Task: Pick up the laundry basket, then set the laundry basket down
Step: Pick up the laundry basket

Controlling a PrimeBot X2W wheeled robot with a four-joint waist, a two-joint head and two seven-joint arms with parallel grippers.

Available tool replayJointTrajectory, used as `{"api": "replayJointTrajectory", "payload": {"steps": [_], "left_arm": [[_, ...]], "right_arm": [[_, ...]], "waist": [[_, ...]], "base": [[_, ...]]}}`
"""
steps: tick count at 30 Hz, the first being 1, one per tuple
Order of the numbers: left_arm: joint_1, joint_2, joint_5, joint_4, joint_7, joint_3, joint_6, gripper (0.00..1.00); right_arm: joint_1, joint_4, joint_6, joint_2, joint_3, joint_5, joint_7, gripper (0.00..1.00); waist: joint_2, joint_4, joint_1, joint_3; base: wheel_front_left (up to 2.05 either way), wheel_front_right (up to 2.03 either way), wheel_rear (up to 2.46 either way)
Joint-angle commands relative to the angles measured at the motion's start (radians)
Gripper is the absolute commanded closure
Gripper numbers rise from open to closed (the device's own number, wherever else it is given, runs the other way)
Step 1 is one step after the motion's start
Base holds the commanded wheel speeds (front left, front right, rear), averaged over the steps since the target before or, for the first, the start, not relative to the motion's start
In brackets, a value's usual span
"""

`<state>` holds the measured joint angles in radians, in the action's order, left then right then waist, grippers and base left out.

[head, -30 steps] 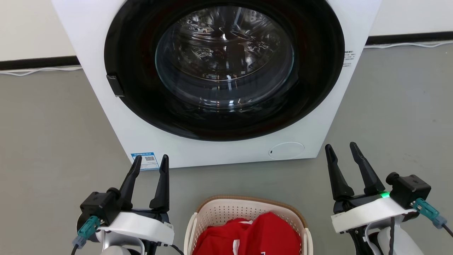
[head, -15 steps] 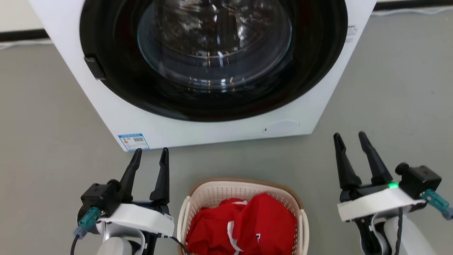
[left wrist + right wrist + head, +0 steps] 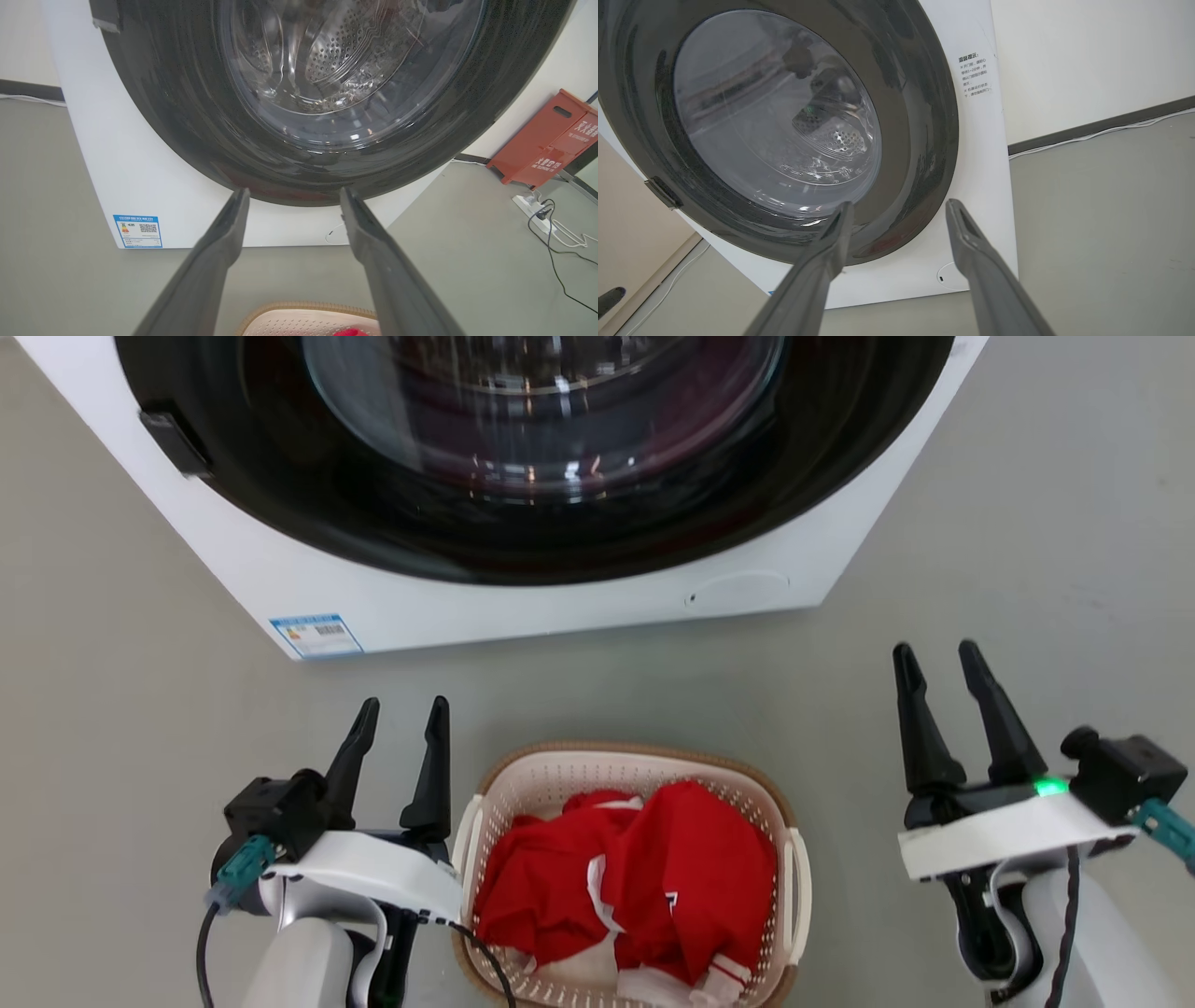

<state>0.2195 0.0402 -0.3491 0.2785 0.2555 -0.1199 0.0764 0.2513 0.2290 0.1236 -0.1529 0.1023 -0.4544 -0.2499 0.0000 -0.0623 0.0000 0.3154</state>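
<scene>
My left gripper [image 3: 403,705] sits low on my left side, its two dark fingers [image 3: 429,775] spread apart and pointing forward, tilted slightly rightward. My right gripper [image 3: 934,649] reaches a bit farther forward on my right, its fingers equally spread and leaning a little left. Behind each pair of fingers a white wrist plate [image 3: 373,877] tops a pale forearm [image 3: 299,961]; a green light [image 3: 1050,788] glows on my right wrist.
</scene>
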Motion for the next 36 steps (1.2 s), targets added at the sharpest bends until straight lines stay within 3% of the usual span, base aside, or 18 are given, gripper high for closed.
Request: {"api": "replayJointTrajectory", "payload": {"steps": [1, 21, 36], "left_arm": [[0.04, 0.01, 0.013, -0.008, 0.006, 0.024, 0.006, 0.0], [0.15, 0.01, 0.031, 0.194, 0.006, 0.045, 0.019, 0.0], [0.267, 0.01, 0.069, 0.539, 0.006, 0.067, 0.044, 0.0]], "right_arm": [[0.02, -0.028, 0.007, -0.009, 0.023, -0.009, -0.012, 0.0], [0.08, -0.001, 0.007, -0.02, 0.037, -0.042, -0.012, 0.0], [0.118, -0.005, 0.007, -0.029, 0.052, -0.047, -0.012, 0.0]], "waist": [[0.0, -0.002, 0.0, 0.027], [0.0, -0.012, 0.0, 0.188], [0.0, -0.032, 0.0, 0.27]], "base": [[0.0, 0.0, 0.0], [0.0, 0.0, 0.0], [0.0, 0.0, 0.0]]}}
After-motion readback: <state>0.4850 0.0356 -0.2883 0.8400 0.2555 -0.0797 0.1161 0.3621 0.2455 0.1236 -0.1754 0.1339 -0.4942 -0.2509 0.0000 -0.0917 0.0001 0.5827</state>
